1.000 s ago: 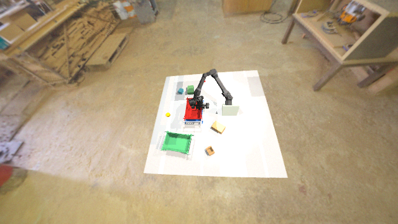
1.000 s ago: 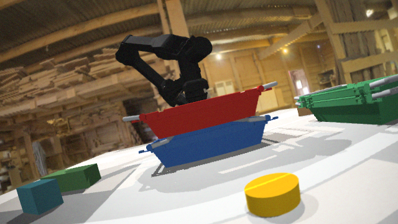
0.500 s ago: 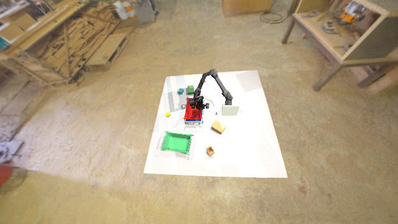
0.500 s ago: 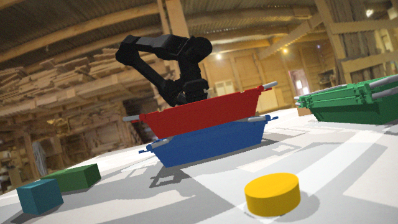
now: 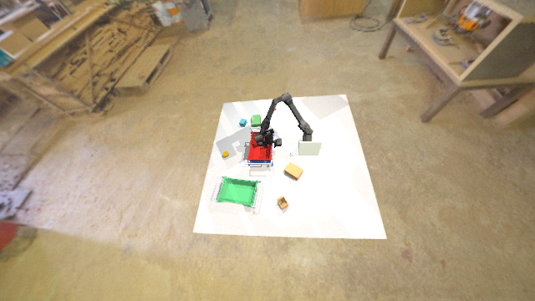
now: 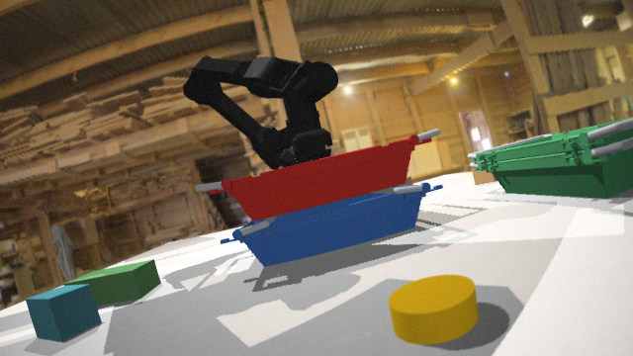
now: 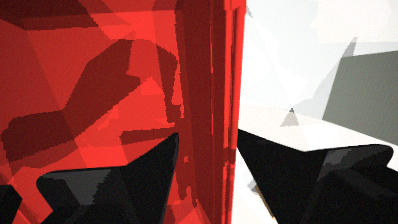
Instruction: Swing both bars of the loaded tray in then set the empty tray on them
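While my fingers are straddling the near long wall of the red tray [image 5: 260,151] [image 6: 328,185] [image 7: 100,145], my gripper [image 5: 267,140] [image 7: 206,134] is standing partly open — one fingertip inside the wall, the other outside, with room showing on both sides of the rim. The red tray is sitting above the blue tray [image 5: 260,162] [image 6: 341,227], its base reaching down to the blue rim. Open white surface is extending beyond the outer finger toward a pale grey-green panel [image 5: 309,148] [image 7: 365,90].

Both trays are presenting smooth, opaque side walls that are tapering toward their bases; grey round-section bars are showing at the ends. The red rim is carrying straight, ridged edges, and angular shadows are crossing its interior.

The red tray's long axis is running nearly parallel to the blue tray's — in the top view, from the green block [image 5: 256,120] [image 6: 119,282] side toward the green tray [image 5: 237,192] [image 6: 554,168]. The green tray is lying well apart, its long axis running crosswise to the stacked pair.
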Robot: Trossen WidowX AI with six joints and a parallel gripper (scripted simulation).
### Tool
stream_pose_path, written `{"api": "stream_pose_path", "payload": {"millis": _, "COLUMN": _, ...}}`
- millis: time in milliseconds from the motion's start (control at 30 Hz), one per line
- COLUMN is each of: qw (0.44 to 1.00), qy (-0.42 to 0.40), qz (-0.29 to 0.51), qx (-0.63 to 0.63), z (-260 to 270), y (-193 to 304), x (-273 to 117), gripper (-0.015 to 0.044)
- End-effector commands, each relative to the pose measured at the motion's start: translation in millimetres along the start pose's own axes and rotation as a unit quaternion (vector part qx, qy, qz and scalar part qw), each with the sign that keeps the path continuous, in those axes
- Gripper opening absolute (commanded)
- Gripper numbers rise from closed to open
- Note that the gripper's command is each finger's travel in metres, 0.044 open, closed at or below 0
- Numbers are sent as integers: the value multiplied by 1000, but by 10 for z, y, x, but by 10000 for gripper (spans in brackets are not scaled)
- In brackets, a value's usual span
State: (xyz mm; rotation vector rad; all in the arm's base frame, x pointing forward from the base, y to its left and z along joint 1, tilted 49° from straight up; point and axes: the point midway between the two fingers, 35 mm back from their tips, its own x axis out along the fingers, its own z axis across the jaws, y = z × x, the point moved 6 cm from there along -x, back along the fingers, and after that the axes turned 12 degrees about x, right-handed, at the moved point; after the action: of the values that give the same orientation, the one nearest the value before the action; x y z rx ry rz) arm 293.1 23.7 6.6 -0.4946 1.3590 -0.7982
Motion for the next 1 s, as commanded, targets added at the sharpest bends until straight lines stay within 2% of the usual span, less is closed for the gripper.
{"api": "stream_pose_path", "payload": {"millis": 0, "qw": 1000, "qy": 1, "qz": 0, "qx": -3, "z": -4, "y": 0, "x": -1, "gripper": 323}}
{"api": "stream_pose_path", "payload": {"millis": 267, "qw": 1000, "qy": 1, "qz": 0, "qx": -3, "z": -4, "y": 0, "x": -1, "gripper": 440}}
{"api": "stream_pose_path", "payload": {"millis": 567, "qw": 1000, "qy": 0, "qz": 1, "qx": 0, "z": 11, "y": 9, "x": -67, "gripper": 440}}
{"api": "stream_pose_path", "payload": {"millis": 967, "qw": 1000, "qy": 1, "qz": 4, "qx": -3, "z": 29, "y": 24, "x": -910, "gripper": 440}}
